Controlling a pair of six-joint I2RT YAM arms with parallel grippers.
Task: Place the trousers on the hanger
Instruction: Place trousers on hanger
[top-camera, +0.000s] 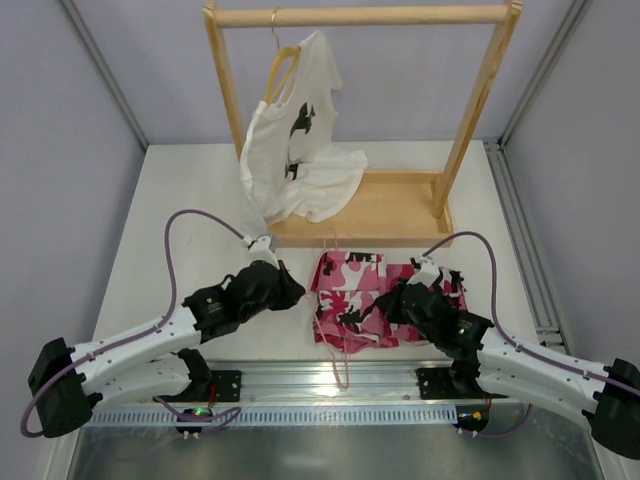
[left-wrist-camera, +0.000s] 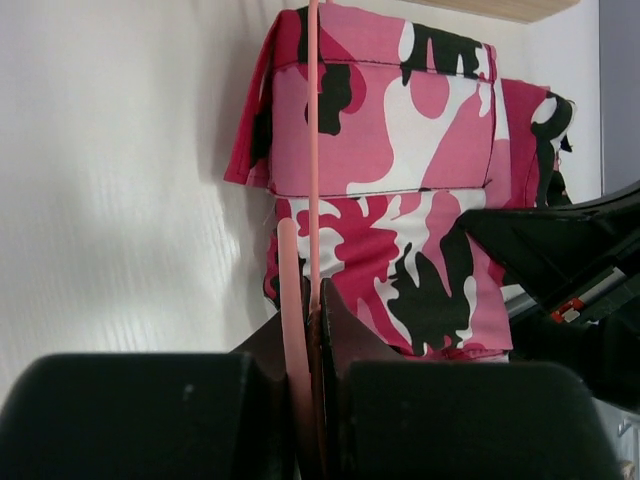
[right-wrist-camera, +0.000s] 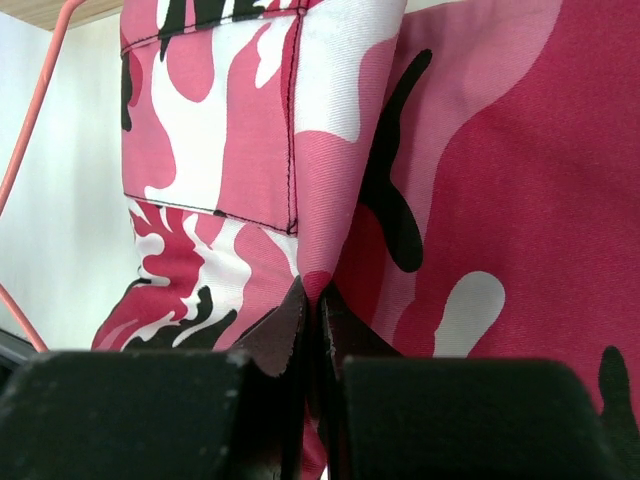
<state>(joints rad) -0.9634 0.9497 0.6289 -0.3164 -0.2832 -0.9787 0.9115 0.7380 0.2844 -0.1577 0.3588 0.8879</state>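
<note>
Clamps the left gripper (left-wrist-camera: 318, 300) shut on the thin pink wire of the hanger (left-wrist-camera: 313, 150), at the left edge of the trousers (top-camera: 365, 290). Shows those trousers folded flat on the white table (top-camera: 180, 190), just in front of the wooden rack (top-camera: 390, 205), one end of the hanger pointing toward the arms' bases. Pinches a fold of camouflage cloth in the closed right gripper (right-wrist-camera: 312, 300), at their right side.

- No words, numbers or brand marks can be read in any view.
- The white T-shirt (top-camera: 318, 180) carries a black print (top-camera: 300, 125), too small and crumpled to tell whether it holds letters.
</note>
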